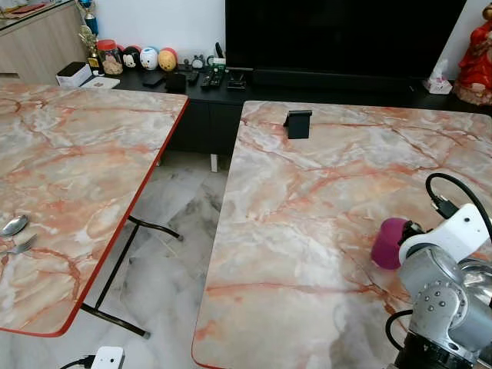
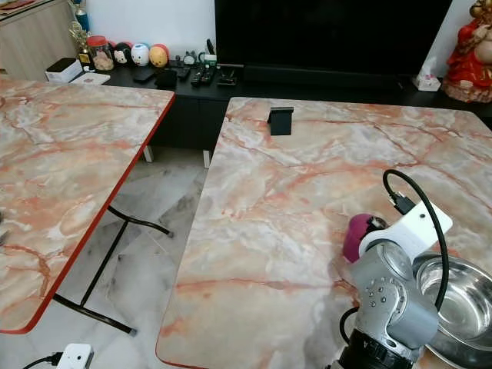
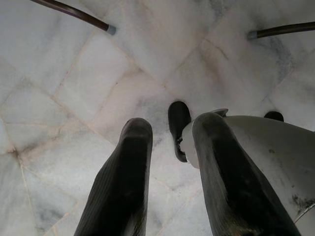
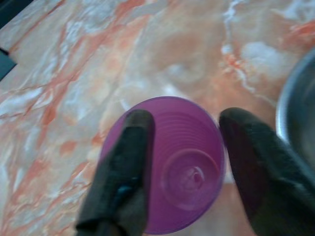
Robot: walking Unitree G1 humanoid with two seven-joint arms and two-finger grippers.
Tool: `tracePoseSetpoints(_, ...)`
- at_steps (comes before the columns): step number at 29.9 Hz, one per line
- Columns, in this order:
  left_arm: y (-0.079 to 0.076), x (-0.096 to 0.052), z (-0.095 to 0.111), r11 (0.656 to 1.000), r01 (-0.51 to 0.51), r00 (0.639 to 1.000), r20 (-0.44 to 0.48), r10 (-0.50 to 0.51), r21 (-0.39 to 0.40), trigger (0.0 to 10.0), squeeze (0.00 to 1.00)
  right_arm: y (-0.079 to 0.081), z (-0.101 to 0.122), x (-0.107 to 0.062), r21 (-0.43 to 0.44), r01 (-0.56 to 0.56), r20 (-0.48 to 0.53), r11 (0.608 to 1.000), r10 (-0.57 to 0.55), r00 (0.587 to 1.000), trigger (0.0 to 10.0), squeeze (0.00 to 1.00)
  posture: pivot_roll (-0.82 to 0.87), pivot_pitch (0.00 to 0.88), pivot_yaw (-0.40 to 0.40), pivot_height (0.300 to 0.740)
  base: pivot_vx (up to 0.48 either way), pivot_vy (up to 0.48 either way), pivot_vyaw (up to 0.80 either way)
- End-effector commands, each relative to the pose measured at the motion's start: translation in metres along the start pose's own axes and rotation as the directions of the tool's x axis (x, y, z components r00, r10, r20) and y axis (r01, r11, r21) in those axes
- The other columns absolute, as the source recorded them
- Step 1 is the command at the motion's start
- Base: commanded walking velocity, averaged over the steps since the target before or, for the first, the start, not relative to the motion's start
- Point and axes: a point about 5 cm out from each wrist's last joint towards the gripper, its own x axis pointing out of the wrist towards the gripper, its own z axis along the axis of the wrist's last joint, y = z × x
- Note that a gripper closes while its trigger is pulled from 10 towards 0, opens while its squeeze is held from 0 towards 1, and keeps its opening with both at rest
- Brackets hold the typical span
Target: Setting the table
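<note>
The marble table [image 2: 292, 200] before me carries a steel bowl [image 2: 461, 304] at my right, and just beside it the purple cup [image 4: 172, 162], upright. My right gripper [image 4: 184, 167] comes from above: one finger inside the rim, the other outside, spread, not pressing yet I judge. My left gripper [image 3: 170, 167] hangs open above the floor, holding nothing.

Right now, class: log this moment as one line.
right pincer: open around purple cup | steel bowl: beside cup | left pincer: idle over floor
</note>
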Motion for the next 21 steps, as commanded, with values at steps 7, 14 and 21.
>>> tracePoseSetpoints(7,0.001,-0.001,-0.005,1.0,0.009,1.0,-0.023,-0.009,-0.005,10.0,0.0,0.006,0.001,-0.002,-0.004,-0.012,0.021,1.0,0.012,1.0,10.0,0.0,-0.03,0.0,-0.029,0.74,0.0,0.0,0.0)
tracePoseSetpoints(14,0.001,-0.001,-0.005,1.0,0.011,1.0,-0.023,-0.012,-0.008,10.0,0.0,0.0,0.002,-0.003,-0.014,0.036,0.039,0.999,-0.035,0.999,10.0,0.0,-0.04,0.0,-0.029,0.74,0.0,0.0,0.0)
tracePoseSetpoints(21,0.001,-0.001,-0.005,1.0,0.012,1.0,-0.023,-0.012,-0.009,10.0,0.0,0.0,0.013,-0.006,-0.095,0.049,0.159,0.994,-0.033,0.987,10.0,0.0,-0.04,0.0,-0.03,0.74,0.0,0.0,0.0)
